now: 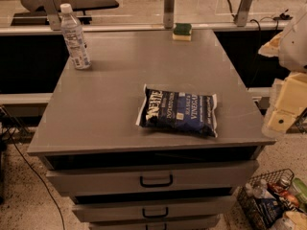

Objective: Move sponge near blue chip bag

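The sponge (182, 31), dark green on top with a pale yellow base, lies at the far edge of the grey cabinet top (110, 104), right of centre. The blue chip bag (178, 111), navy with white lettering, lies flat near the front edge, right of centre. My gripper (284, 114) is a pale, blurred shape at the right edge of the view. It hangs off the cabinet's right side, level with the bag and well away from the sponge. It holds nothing that I can see.
A clear water bottle (75, 37) stands upright at the far left of the top. A glass barrier with metal posts (169, 6) runs behind the cabinet. Drawers with black handles (156, 180) face me. A wire basket of bottles (271, 202) sits on the floor at the lower right.
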You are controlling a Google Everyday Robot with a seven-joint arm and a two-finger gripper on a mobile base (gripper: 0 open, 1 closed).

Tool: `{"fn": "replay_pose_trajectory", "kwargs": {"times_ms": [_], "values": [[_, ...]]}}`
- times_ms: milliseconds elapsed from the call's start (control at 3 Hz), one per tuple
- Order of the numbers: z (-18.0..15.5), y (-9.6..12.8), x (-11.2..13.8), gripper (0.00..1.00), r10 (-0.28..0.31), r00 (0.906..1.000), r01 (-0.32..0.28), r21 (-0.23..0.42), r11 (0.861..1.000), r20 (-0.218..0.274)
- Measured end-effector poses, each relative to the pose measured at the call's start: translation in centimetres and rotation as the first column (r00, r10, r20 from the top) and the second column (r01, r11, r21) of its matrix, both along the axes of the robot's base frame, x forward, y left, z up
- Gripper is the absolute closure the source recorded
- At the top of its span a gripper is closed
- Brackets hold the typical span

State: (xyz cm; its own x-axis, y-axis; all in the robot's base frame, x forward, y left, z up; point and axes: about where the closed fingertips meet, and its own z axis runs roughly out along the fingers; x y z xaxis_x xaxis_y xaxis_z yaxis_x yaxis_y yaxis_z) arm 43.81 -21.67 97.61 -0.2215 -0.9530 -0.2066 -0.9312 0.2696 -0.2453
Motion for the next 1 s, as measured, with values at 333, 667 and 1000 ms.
{"fn": "replay_pose_trajectory", "kwargs": {"times_ms": [333,667,1000], "values": [[-0.1,0.0,0.2,0.00,-0.003,1.0000,0.003,0.001,1.000,0.004],[-1.1,0.2,2.4,0.00,-0.036,0.9984,0.035,0.016,0.999,0.044],[-2.4,0.0,8.0,0.00,-0.093,0.9880,0.087,0.056,0.995,0.123]]}}
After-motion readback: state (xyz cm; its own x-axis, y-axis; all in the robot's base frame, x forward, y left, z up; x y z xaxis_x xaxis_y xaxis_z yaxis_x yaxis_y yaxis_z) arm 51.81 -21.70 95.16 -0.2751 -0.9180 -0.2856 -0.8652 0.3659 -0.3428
